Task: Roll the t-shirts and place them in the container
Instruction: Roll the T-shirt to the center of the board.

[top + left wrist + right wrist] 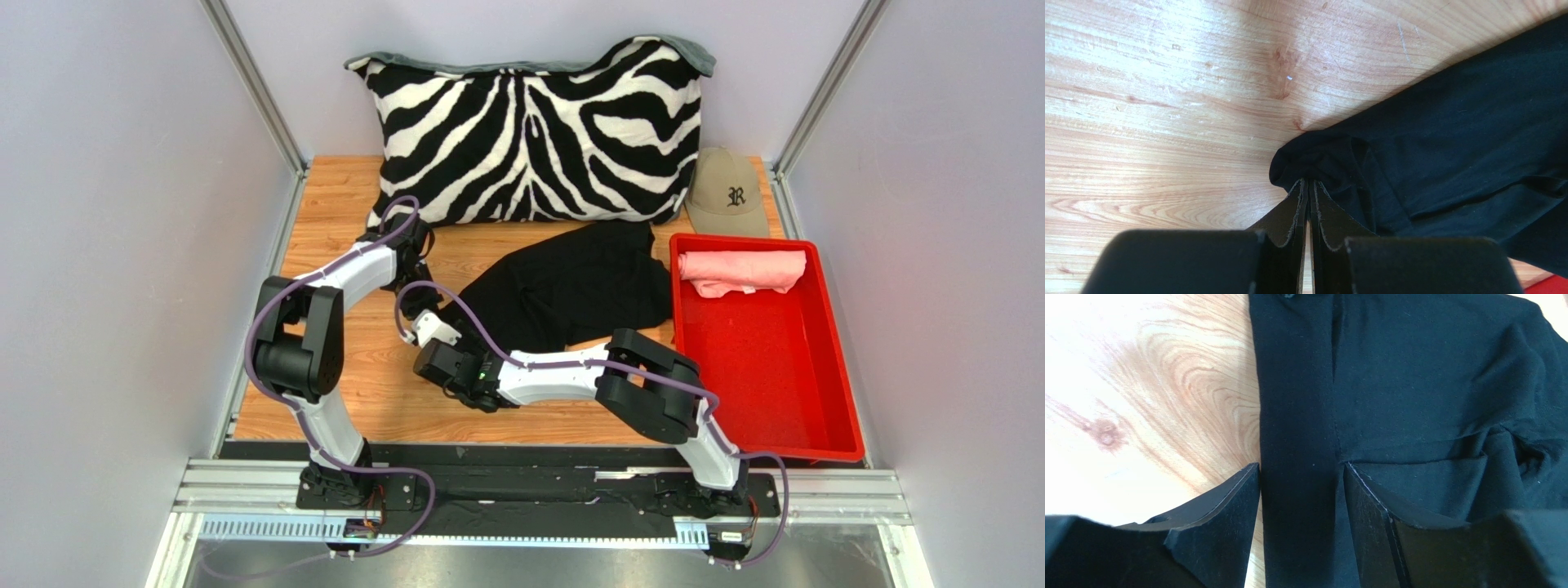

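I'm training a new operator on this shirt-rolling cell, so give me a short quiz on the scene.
1. True or false: the pink shirt lies in the red tray.
2. Which one is shut on the black shirt? A) left end effector B) right end effector
3. Fill in: the cap sits beside the zebra ___.
Key: 1 true; 2 A (the right one is open, straddling a fold); 3 pillow.
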Controlling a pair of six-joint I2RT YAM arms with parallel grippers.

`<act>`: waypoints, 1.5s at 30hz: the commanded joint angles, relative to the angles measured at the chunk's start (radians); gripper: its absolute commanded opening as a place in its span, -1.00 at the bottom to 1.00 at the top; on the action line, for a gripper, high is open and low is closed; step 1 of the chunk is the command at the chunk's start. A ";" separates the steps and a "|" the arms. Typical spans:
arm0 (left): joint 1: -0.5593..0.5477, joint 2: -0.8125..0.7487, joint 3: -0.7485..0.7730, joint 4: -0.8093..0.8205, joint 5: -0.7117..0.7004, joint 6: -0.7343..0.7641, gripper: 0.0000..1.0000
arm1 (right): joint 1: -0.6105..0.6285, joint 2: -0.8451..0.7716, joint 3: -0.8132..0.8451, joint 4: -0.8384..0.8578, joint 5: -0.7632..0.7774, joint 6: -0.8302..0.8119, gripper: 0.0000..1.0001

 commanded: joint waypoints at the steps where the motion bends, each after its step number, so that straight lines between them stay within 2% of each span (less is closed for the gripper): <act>1: -0.003 0.005 0.036 -0.002 0.003 0.014 -0.79 | -0.006 0.032 0.033 -0.049 0.041 0.028 0.14; 12: -0.003 0.010 0.039 -0.002 0.006 0.016 -0.79 | -0.020 0.042 0.022 -0.047 -0.014 0.048 0.00; 16: -0.003 0.010 0.038 -0.002 0.003 0.017 -0.79 | -0.020 0.028 0.033 -0.061 0.012 0.039 0.15; 20: -0.003 0.014 0.039 0.000 0.004 0.017 -0.79 | -0.015 -0.018 0.036 -0.067 0.027 0.025 0.21; 29: -0.003 0.019 0.045 -0.004 0.004 0.017 -0.79 | 0.018 -0.070 0.059 -0.090 0.009 0.005 0.17; 37: -0.003 0.022 0.048 -0.007 0.001 0.020 -0.79 | 0.041 -0.072 0.102 -0.100 0.026 -0.013 0.19; 45: -0.003 0.026 0.055 -0.010 0.001 0.022 -0.79 | 0.051 -0.066 0.097 -0.069 -0.022 -0.025 0.19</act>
